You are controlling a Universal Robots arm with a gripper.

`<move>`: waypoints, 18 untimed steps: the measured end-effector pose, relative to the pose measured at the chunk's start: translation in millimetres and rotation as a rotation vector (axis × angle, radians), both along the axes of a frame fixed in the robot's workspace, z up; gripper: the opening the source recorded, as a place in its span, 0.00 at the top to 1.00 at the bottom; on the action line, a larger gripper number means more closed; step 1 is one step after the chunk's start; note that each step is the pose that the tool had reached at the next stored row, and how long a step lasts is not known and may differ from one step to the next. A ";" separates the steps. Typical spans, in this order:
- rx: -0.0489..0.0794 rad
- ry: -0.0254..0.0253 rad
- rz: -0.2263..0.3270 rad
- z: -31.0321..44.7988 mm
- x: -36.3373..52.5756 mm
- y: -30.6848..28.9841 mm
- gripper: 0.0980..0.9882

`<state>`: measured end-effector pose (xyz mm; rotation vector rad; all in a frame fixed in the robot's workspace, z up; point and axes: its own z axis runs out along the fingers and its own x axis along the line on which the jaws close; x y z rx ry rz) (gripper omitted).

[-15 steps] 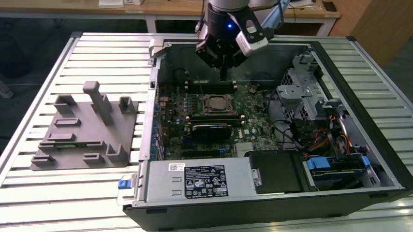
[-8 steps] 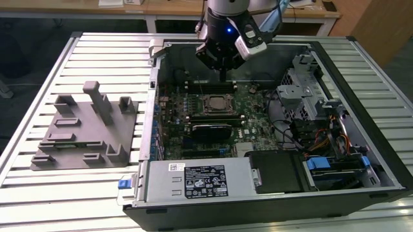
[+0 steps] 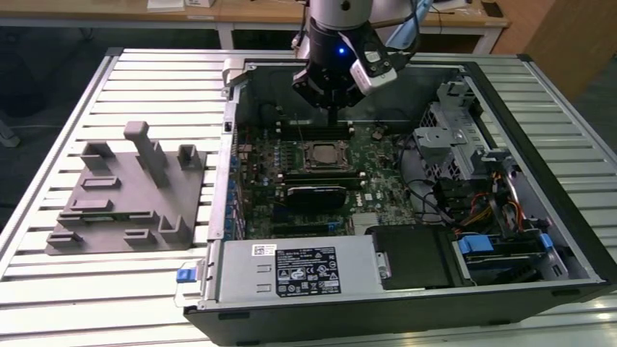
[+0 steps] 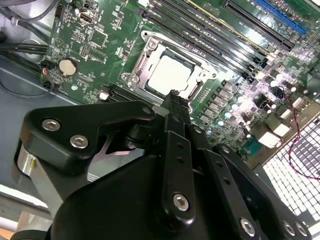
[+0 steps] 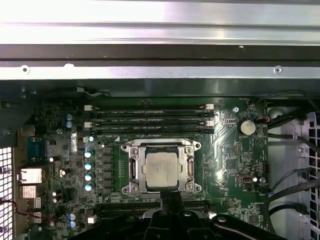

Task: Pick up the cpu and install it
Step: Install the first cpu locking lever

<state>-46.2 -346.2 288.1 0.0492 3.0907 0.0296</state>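
Gripper (image 3: pixel 333 119): fingers together on nothing, poised over the motherboard (image 3: pixel 371 184) just beside the socket's edge.
Cpu (image 5: pixel 160 169): flat in the socket (image 5: pixel 132 170), silver top up, clear of the fingertips.
Socket: metal frame around the cpu, mid-board, beside the memory slots (image 5: pixel 150 120).
Motherboard: inside the open computer case (image 3: pixel 568 238).
Grey fixture (image 3: pixel 126 195): on the table (image 3: pixel 58 289), towards the edge at the exterior view's left, beside the case.

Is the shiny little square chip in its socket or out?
In. The pale silver square chip lies flat inside the metal socket frame on the green board; the black claw holds nothing.
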 end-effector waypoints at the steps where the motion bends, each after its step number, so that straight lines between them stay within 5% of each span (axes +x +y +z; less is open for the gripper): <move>1: 0.000 -0.0001 0.000 -0.6 0.0 0.0 0.99; 18: 0.000 0.0000 0.000 -7.7 0.0 0.0 0.99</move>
